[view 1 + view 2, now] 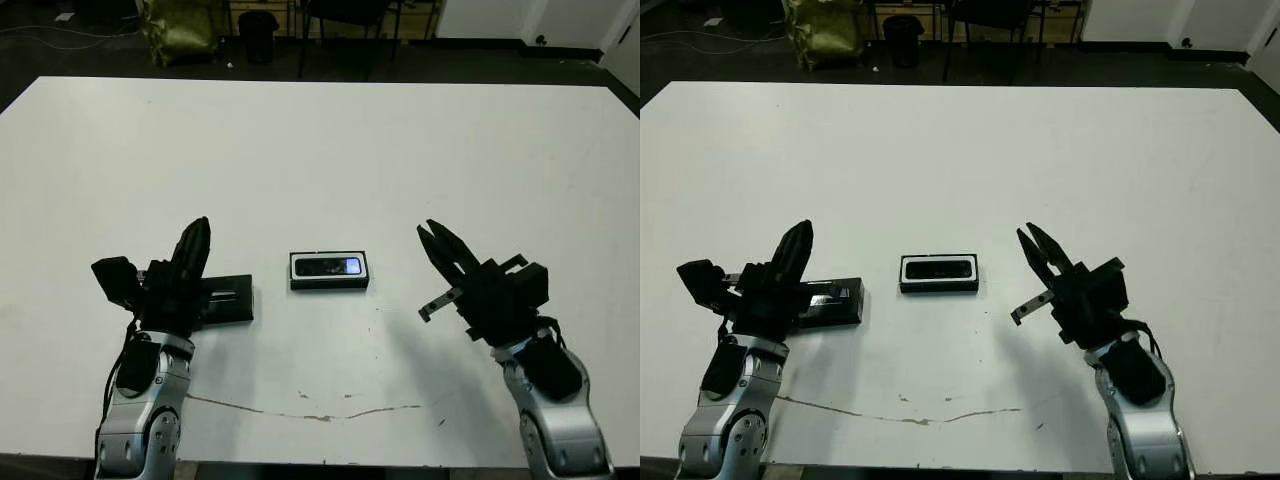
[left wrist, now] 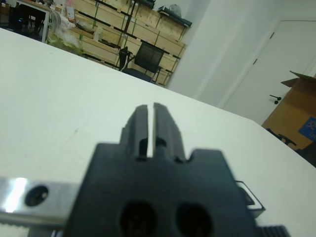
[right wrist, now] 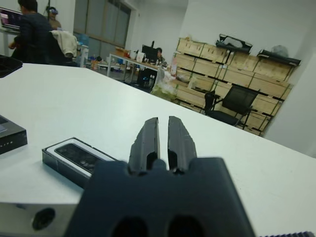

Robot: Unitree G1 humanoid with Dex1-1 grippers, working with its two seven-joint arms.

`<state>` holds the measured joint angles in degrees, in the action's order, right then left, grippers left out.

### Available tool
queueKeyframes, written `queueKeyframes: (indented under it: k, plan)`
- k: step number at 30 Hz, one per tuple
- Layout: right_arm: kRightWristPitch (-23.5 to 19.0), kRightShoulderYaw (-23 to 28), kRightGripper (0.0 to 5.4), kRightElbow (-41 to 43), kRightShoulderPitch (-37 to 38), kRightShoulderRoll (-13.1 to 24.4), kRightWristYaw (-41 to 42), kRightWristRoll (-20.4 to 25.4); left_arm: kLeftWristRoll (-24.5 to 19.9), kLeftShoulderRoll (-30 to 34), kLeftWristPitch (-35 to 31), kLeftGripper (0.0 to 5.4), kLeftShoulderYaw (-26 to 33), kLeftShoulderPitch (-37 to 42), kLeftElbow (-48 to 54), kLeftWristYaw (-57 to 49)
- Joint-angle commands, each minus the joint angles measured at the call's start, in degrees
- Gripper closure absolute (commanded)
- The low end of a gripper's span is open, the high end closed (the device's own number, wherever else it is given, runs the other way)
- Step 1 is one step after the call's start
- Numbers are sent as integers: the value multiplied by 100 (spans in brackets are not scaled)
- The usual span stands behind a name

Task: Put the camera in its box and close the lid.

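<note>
Right wrist view: right gripper (image 3: 163,129) nearly closed, seemingly empty, near box (image 3: 74,160).

silver forearms, black cables, black two-fingered pincers

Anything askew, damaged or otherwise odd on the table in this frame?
Nothing serious. The camera lies squarely in the box, the lid flat beside it by the left gripper. Only a thin dark scratch-like line marks the table near its front edge.
</note>
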<state>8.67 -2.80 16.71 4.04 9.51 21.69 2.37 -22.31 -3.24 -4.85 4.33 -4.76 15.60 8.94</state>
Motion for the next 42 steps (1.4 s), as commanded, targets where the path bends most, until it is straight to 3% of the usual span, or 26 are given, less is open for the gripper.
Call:
queueKeyframes:
  k: [1,7,13,16,20,24,32,35,37,39,42]
  plan:
    - [140,-160,539,-19,109,-77,-188,-134,-13,59,-58,540,35,-66,-99,25]
    - [693,-395,539,-319,291,-252,-627,-504,6,91,-100,540,83,-81,-57,-4]
    - [718,-424,539,-361,360,-313,-782,-458,-12,530,-381,540,246,-112,220,114]
    - [686,-403,539,-362,413,-321,-837,-428,-164,949,-844,540,507,-60,599,136]
    - [860,-337,539,-577,399,-287,-805,-291,-94,1635,-756,540,868,62,735,552]
    - [768,-316,539,-531,438,-258,-835,-313,-154,2452,-899,540,1146,269,653,1130]
    - [827,-304,539,-570,435,-269,-850,-289,-104,3907,-811,540,1037,1126,-1002,3074]
    - [884,-289,539,-634,417,-271,-851,-261,-52,4245,-1523,540,857,1395,-994,3117]
    - [799,-281,539,-599,433,-271,-859,-251,-143,4390,-1593,540,761,1592,-1248,3524]
    - [753,-271,540,-571,445,-263,-858,-246,-46,4629,-1214,518,523,1886,-1825,4340]
    - [764,-254,540,-588,449,-267,-859,-219,47,5039,-1166,456,9,2475,-2603,5688]
